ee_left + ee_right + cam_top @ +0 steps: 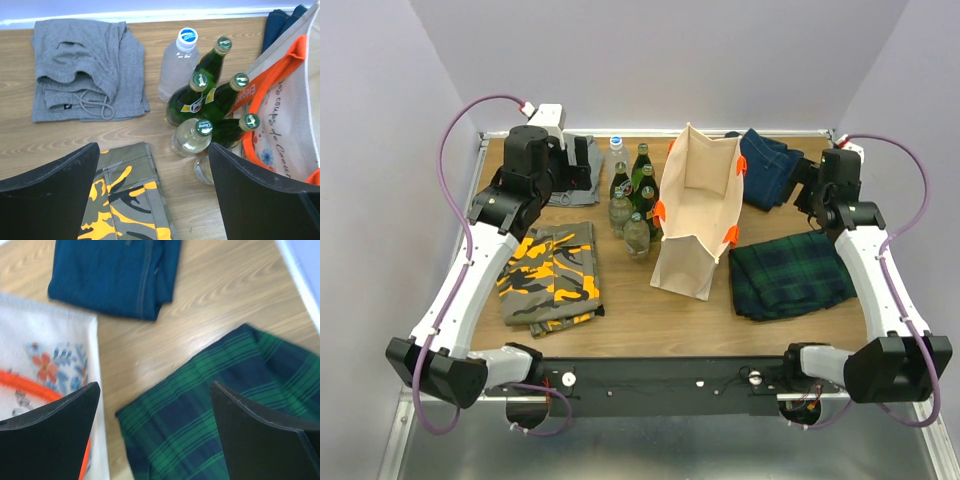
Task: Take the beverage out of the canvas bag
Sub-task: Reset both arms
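The bag (682,255) stands upright mid-table with its mouth open upward. No beverage shows inside from above. Bottles (632,200) cluster just beside its left wall. Farther back, the left gripper (152,150) hovers left of the bag and the right gripper (155,385) right of it, both wide and empty. They look about equally near, and the reach is downward, I judge.

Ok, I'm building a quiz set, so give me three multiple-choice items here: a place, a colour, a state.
1. The cluster of glass and plastic bottles stands: A) inside the tall cream canvas bag; B) at the bag's left side; C) at its right side.
2. The bag's cloth handles are: A) blue; B) orange; C) green.
3. The left gripper and right gripper are: A) both open and empty; B) both shut; C) left shut on a bottle.
Key: B, they stand outside, on its left; B, orange straps at the rim; A, fingers wide apart, nothing between.
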You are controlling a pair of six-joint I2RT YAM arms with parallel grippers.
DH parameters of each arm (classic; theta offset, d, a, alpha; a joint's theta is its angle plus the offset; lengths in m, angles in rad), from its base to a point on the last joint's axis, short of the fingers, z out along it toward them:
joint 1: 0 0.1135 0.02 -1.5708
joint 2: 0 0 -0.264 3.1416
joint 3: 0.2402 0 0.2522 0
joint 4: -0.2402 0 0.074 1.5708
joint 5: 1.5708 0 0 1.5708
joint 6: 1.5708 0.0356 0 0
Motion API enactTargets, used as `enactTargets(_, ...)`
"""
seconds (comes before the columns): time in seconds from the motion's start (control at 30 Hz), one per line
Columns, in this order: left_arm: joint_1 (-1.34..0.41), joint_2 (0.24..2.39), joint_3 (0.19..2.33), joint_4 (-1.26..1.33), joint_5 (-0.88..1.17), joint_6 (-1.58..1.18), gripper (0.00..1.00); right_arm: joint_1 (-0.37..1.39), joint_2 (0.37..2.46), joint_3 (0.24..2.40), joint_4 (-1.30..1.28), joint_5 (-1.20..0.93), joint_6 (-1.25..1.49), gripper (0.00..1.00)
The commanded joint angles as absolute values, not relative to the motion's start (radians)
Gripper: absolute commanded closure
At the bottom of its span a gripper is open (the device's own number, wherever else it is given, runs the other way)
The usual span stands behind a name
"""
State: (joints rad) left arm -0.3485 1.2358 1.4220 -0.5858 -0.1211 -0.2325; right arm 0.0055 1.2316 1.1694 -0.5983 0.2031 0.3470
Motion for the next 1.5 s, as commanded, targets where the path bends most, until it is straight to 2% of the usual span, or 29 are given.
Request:
enactTargets(0.0, -0.296, 1.262, 1.402, -0.621, -0.029, -0.268, 0.01, 0.005, 1.184, 1.114, -0.454, 0.386, 0.383, 0.0)
enactTargets(0.27, -0.212, 1.21, 1.35, -0.595, -0.035, -0.25, 0.01, 0.003, 1.097, 0.928, -0.183, 0.331, 0.322, 0.0)
enactTargets(0.43, -0.164, 1.169, 1.302, -0.559, -0.015, -0.244, 0.01, 0.003, 1.118, 0.818, -0.01, 0.316, 0.258, 0.0)
enactTargets(0.67, -0.13, 1.144, 1.255, -0.526, -0.04, -0.23, 0.01, 0.005, 1.177, 0.779, 0.09, 0.481, 0.218, 0.0)
enactTargets(0.83, -0.081, 1.144, 1.207, -0.489, -0.017, -0.21, 0.01, 0.003, 1.183, 0.698, 0.247, 0.459, 0.15, 0.0)
enactTargets(1.13, 0.037, 1.151, 1.094, -0.345, 0.083, -0.212, 0.01, 0.005, 1.227, 0.672, 0.281, 0.301, 0.137, 0.0)
enactTargets(1.3, 0.055, 1.131, 1.066, -0.295, 0.121, -0.212, 0.01, 0.003, 1.184, 0.606, 0.345, 0.368, 0.153, 0.0)
enactTargets(1.47, 0.06, 1.126, 1.049, -0.288, 0.118, -0.209, 0.01, 0.005, 1.167, 0.574, 0.371, 0.348, 0.08, 0.0)
